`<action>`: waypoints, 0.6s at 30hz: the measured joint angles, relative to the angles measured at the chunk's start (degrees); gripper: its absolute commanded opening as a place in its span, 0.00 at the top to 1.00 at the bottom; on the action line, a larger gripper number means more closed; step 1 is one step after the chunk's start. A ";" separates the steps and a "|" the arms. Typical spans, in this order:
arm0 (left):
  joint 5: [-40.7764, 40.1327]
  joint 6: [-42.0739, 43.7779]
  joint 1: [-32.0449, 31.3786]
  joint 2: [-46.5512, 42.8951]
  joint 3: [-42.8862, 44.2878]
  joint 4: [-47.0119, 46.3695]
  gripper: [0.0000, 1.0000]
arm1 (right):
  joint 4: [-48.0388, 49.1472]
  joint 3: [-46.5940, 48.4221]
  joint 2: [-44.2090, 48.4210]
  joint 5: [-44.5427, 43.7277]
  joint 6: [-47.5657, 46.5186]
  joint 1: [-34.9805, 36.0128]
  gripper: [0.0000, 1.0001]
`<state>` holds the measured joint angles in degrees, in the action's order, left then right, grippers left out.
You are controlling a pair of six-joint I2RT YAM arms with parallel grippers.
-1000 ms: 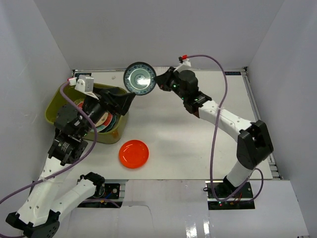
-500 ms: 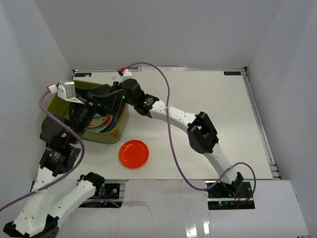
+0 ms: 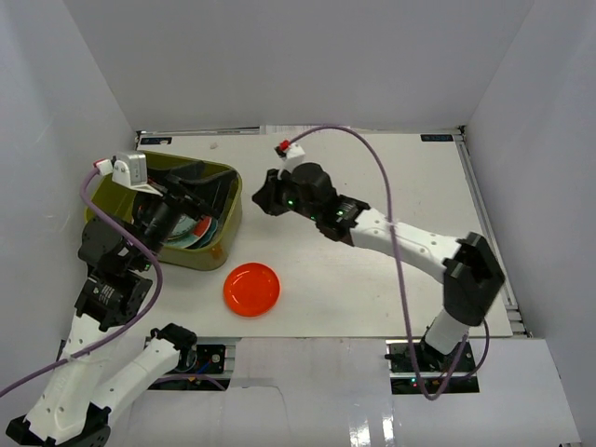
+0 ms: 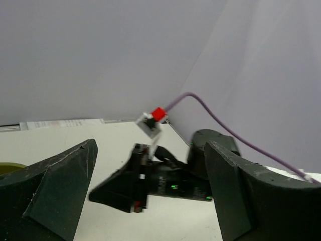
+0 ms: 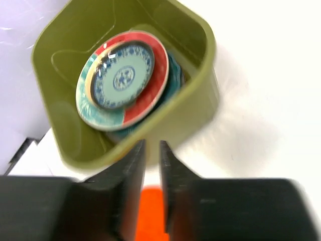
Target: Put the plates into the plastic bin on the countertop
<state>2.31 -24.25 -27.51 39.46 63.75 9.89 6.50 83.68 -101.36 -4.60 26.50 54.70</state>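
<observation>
Plastic bin [image 5: 200, 45]: left side of countertop [image 3: 419, 177]; small teal patterned plate [image 5: 123, 79] tops the stack inside.
Orange-red plate [image 3: 251, 289]: open countertop, near the bin's wall.
Right gripper [image 5: 152, 150]: narrowly parted, empty, beside the rim.
Left gripper [image 4: 150, 144]: spread wide, empty.

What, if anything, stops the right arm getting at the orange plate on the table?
Probably nothing, so yes: the orange plate lies in the open on the countertop, and the right gripper hangs empty close by.

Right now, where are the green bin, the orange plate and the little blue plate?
bin [image 5: 55, 65]: right wrist view, on its inner wall.
orange plate [image 3: 251, 289]: top view, on its centre.
little blue plate [image 5: 123, 78]: right wrist view, on its centre.
</observation>
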 measured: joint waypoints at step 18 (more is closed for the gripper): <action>-0.59 0.42 0.00 -0.20 -4.90 1.77 0.02 | 4.87 -35.32 1.75 14.99 8.90 4.33 0.64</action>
<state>1.72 -23.83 -27.51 39.27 58.85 11.66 11.38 48.36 -99.61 10.39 35.40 59.02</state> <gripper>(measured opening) 0.979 0.487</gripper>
